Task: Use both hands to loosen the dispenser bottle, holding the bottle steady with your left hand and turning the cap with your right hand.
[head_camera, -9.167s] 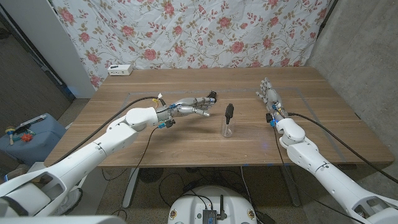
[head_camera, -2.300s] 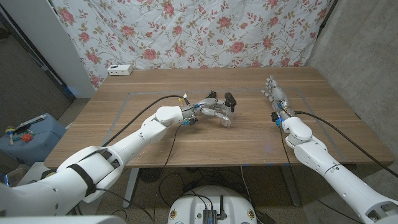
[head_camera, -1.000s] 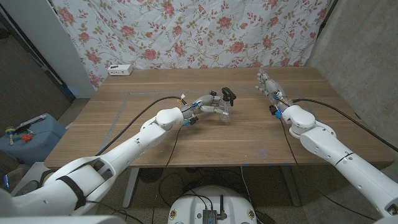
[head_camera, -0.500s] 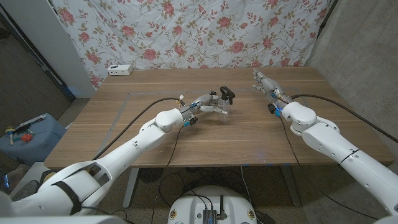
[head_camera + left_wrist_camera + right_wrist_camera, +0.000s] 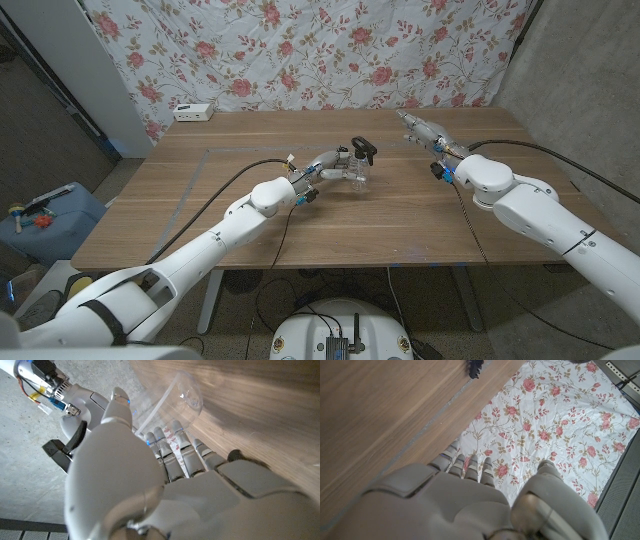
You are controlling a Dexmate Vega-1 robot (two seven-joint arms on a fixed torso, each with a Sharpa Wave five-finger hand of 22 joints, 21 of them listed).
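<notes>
bottle (image 5: pixel 360 174) mid-table (image 5: pixel 200 210) | left hand (image 5: pixel 335 165) touching its left | right hand (image 5: pixel 420 131) right, apart

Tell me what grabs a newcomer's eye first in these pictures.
The left hand grips a small clear dispenser bottle with a black cap near the middle of the wooden table. The right hand hangs open to its right, apart from it. A rose-patterned cloth covers the wall behind.
</notes>
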